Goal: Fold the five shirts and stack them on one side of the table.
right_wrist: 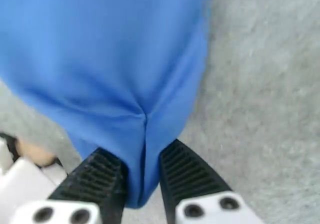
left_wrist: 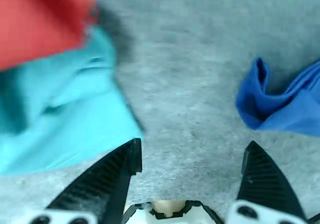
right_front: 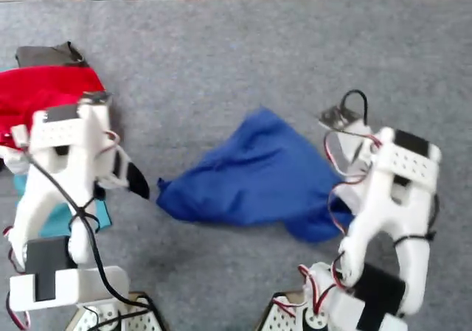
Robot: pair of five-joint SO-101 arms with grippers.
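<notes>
You've got nothing to read right now: no text, label, number or sign is legible in any of your views.

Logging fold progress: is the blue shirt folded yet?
Not folded: the blue shirt lies crumpled, its edge pinched in the right gripper.

- crumpled blue fabric shirt (right_front: 254, 176): frame centre, on grey felt table cover (right_front: 221, 51)
- red cloth shirt (right_front: 40, 95): upper left; dark grey cloth shirt (right_front: 44, 54) behind it, teal cloth shirt (right_front: 55, 217) below
- left gripper (left_wrist: 194, 146): between teal and blue shirts
- right gripper (right_wrist: 142, 151): clamped on blue shirt's right edge
</notes>
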